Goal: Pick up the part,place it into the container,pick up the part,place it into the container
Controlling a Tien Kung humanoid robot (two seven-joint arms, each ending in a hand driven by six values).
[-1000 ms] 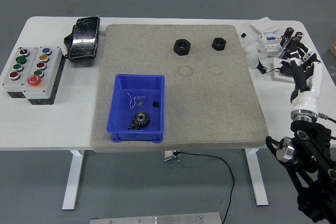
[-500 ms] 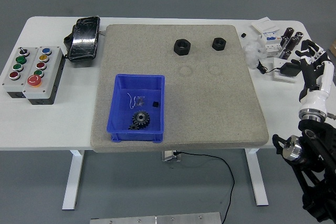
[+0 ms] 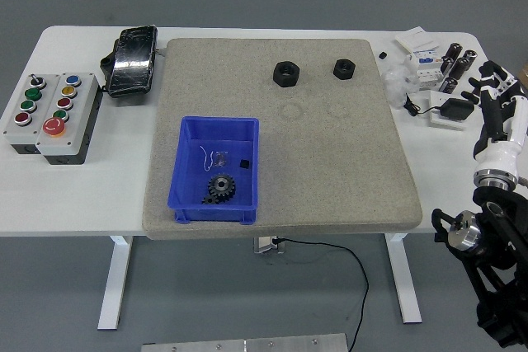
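We see our right robot hand [image 3: 497, 98] at the counter's [image 3: 82, 191] right edge, fingers spread and holding nothing. Two black nuts, a larger nut [image 3: 286, 74] and a smaller nut [image 3: 343, 68], sit near the far edge of the grey mat [image 3: 346, 171], well apart from the blue bin [image 3: 216, 169], which holds a gear [image 3: 220, 189].

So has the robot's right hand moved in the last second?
Yes. The right hand has drifted rightward, away from the beige foam mat, toward the table's right edge.
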